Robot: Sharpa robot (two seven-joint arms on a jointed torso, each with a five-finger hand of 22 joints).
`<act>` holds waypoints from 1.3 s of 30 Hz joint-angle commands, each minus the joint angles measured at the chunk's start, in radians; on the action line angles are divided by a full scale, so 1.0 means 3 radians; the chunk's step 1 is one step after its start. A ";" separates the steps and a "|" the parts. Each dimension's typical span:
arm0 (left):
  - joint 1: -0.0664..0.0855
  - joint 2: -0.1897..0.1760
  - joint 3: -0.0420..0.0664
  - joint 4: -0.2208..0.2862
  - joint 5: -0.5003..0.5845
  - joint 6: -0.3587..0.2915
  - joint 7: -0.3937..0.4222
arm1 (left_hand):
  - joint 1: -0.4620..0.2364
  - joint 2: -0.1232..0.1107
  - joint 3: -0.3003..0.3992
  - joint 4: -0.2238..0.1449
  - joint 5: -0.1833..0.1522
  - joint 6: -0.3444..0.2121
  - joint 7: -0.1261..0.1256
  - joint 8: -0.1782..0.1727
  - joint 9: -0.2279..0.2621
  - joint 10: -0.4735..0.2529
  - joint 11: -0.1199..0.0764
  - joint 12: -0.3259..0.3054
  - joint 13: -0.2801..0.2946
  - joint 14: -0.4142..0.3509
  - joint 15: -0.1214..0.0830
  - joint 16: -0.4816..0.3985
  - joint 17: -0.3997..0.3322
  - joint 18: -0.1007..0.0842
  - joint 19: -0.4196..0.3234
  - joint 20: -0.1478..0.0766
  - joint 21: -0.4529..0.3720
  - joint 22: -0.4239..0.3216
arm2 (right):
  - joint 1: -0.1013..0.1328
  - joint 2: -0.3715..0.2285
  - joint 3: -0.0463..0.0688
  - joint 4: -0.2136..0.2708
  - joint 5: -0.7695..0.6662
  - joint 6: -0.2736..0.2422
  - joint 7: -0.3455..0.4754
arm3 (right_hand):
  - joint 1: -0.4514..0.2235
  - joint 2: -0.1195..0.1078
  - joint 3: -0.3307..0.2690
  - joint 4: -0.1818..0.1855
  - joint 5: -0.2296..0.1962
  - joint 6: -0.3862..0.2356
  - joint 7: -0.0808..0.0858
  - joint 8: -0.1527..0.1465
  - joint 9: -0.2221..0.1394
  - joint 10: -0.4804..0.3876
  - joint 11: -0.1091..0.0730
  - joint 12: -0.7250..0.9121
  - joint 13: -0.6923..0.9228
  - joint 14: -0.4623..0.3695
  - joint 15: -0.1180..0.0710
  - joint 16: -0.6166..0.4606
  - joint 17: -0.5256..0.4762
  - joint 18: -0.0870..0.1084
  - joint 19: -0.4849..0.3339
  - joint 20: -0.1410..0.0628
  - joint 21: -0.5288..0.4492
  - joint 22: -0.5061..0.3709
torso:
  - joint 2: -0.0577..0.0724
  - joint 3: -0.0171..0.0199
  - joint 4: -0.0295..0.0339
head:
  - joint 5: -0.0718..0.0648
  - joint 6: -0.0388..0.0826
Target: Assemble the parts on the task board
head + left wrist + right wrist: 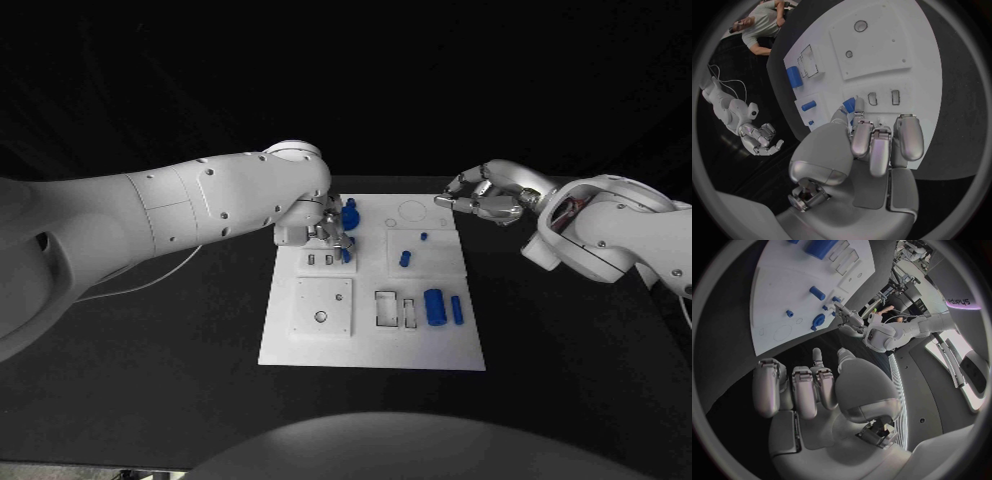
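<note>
Head view: task board (372,345) lies mid-table; left hand (326,232) is down over the board's far-left part, fingertips pinching a small blue part (345,254) just above the slotted block (327,261); another blue piece (351,212) stands right beside the hand on its far side; right hand (483,197) hovers off the board's far-right corner, fingers curled in, holding nothing I can make out; loose parts lie well apart from both hands: short blue peg (405,258) and tiny stud (424,237) mid-board, large cylinder (434,308) and slim bar (457,309) near-right beside the open frames (397,308).

Left wrist view: left hand (873,145) has its fingers (880,150) bunched together; the blue part (849,104) sits at the fingertips, next to the two slots (883,97); whether it has entered a slot is hidden by the fingers; risk as I judge it: part is tilted or off the slot mouth, so pushing down could jam it or flick it out of a thin pinch.

Right wrist view: right hand (817,390) is closed on nothing, over dark table off the board's (786,295) edge; left hand (848,317) shows far across with blue at its tips; second risk: left hand, lifting away, may knock the standing blue piece just beside it; right hand is too far to steady the board if it slides.
</note>
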 commanded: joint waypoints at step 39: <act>0.0085 -0.0355 0.0011 0.0415 -0.0251 -0.0088 0.0053 | -0.0121 -0.0428 0.1109 -0.0231 -0.0189 -0.0174 -0.0059 0.0355 0.0631 0.0488 -0.0229 0.0766 0.1063 0.0368 -0.0115 0.0008 0.0876 -0.0013 0.0054 -0.0108 -0.0061 0.0072 | -0.0023 0.0001 -0.0001 -0.0042 -0.0032 0.0089 -0.0057 | 0.0001 0.0003 -0.0017 -0.0012 -0.0020 -0.0003 0.0012 -0.0010 -0.0005 0.0346 0.0027 0.0013 0.0877 0.0348 0.0013 0.0012 0.0878 0.0043 -0.0081 0.0013 -0.0091 0.0621 | -0.0006 0.0002 0.0005 | 0.0034 0.0000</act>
